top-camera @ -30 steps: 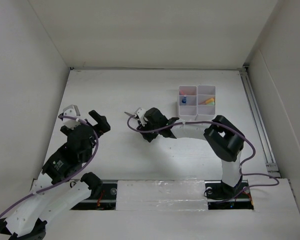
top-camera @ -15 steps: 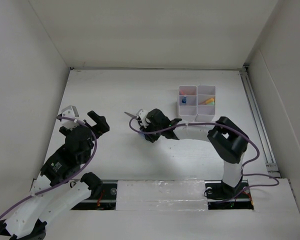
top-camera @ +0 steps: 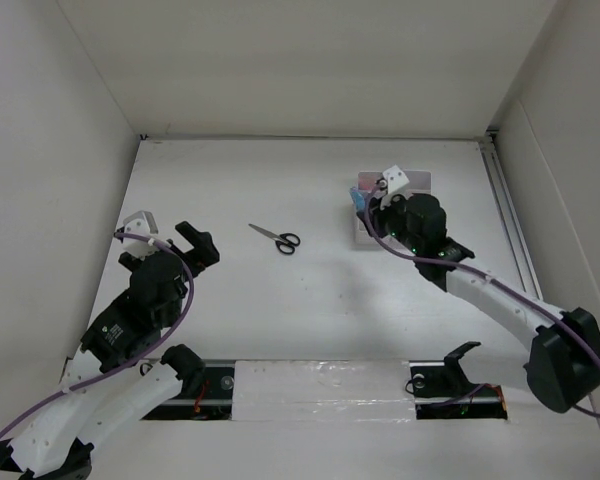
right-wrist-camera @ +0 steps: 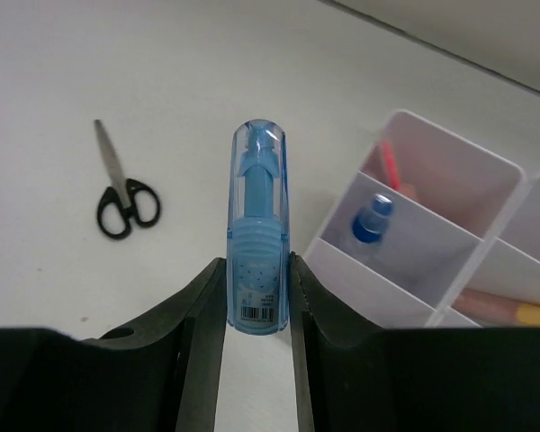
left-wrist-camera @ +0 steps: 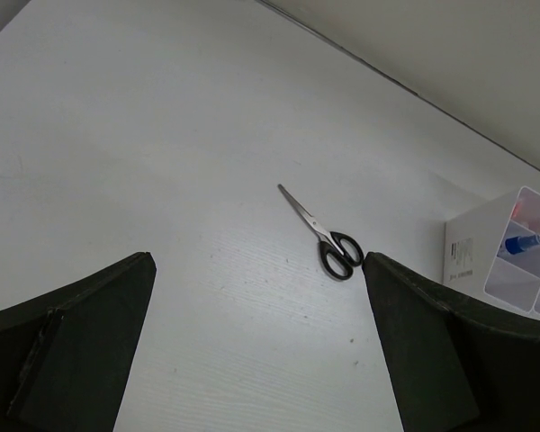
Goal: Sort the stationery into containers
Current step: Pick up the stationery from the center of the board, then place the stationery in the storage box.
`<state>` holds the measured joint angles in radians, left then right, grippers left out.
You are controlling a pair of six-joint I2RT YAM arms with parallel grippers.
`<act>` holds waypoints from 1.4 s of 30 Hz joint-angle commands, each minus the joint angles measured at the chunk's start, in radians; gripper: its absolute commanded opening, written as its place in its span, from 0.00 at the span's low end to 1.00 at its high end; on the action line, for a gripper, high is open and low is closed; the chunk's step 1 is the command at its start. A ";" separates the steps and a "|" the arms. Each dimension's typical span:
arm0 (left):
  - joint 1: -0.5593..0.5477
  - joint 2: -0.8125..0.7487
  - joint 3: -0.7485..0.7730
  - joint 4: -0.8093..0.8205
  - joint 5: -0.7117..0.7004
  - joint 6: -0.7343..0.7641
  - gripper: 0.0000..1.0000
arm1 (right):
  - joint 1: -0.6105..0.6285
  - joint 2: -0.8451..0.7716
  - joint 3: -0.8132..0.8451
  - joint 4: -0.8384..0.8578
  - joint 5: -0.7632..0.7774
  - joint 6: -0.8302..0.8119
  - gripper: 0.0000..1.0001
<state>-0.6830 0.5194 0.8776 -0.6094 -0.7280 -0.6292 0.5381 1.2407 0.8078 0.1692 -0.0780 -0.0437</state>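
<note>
the blue tube (right-wrist-camera: 256, 225) is clamped by its lower body in the right pincer (right-wrist-camera: 255, 279), so the capped end is left free to be fed into a cell. it is held in the air close by the white organiser (right-wrist-camera: 454, 142), not yet inside any compartment. a blue-capped bottle (right-wrist-camera: 371, 220), a red pen (right-wrist-camera: 389, 166) and an orange marker (right-wrist-camera: 504, 310) are already lodged in separate cells, so a fitting cell is probably being sought. the left pincer (left-wrist-camera: 259, 270) is held wide open and empty, aimed at the black-handled scissors (left-wrist-camera: 328, 243). these are left flat on the desk (left-wrist-camera: 162, 135), well apart from the organiser, likely as a later pick.
</note>
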 commanded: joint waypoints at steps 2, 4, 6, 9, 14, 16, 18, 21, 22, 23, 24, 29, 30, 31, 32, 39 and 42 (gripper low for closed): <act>0.002 -0.005 0.017 0.040 0.016 0.025 1.00 | -0.101 -0.061 -0.100 0.208 0.049 0.013 0.00; 0.002 -0.005 0.017 0.040 0.016 0.025 1.00 | -0.160 -0.083 -0.119 0.208 0.049 0.022 0.00; 0.002 -0.005 0.017 0.040 0.016 0.025 1.00 | -0.203 -0.096 -0.128 0.191 0.049 0.048 0.00; 0.002 -0.005 0.017 0.050 0.016 0.025 1.00 | -0.285 -0.124 -0.153 0.174 -0.006 0.110 0.00; 0.002 -0.005 0.017 0.050 0.025 0.034 1.00 | -0.326 -0.165 -0.197 0.133 -0.006 0.119 0.00; 0.002 -0.005 0.017 0.059 0.035 0.034 1.00 | -0.326 -0.178 -0.222 0.133 -0.016 0.119 0.00; 0.002 -0.005 0.017 0.059 0.035 0.034 1.00 | -0.326 -0.178 -0.222 0.133 0.007 0.119 0.00; 0.002 -0.005 0.017 0.059 0.035 0.043 1.00 | -0.345 -0.167 -0.233 0.124 0.018 0.119 0.00; 0.002 -0.005 0.017 0.059 0.035 0.043 1.00 | -0.345 -0.158 -0.233 0.124 0.018 0.119 0.00; 0.002 -0.005 0.017 0.059 0.035 0.043 1.00 | -0.345 -0.158 -0.233 0.124 0.018 0.119 0.00; 0.002 -0.005 0.017 0.059 0.035 0.043 1.00 | -0.345 -0.147 -0.233 0.124 0.018 0.119 0.00; 0.002 -0.005 0.017 0.068 0.044 0.043 1.00 | -0.354 -0.081 -0.199 0.142 0.035 0.088 0.00; 0.002 -0.005 0.017 0.068 0.044 0.043 1.00 | -0.365 -0.070 -0.188 0.153 0.035 0.088 0.00; 0.002 -0.005 0.017 0.068 0.044 0.043 1.00 | -0.365 -0.060 -0.188 0.153 0.026 0.088 0.00; 0.002 -0.005 0.017 0.068 0.044 0.043 1.00 | -0.365 -0.038 -0.188 0.171 0.026 0.078 0.00; 0.002 -0.005 0.008 0.068 0.053 0.052 1.00 | -0.374 0.031 -0.170 0.239 -0.003 0.068 0.00; 0.002 -0.005 0.008 0.077 0.053 0.052 1.00 | -0.383 0.042 -0.161 0.253 -0.016 0.059 0.00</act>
<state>-0.6830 0.5194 0.8776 -0.5720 -0.6792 -0.5907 0.1646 1.2804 0.5911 0.3191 -0.0689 0.0349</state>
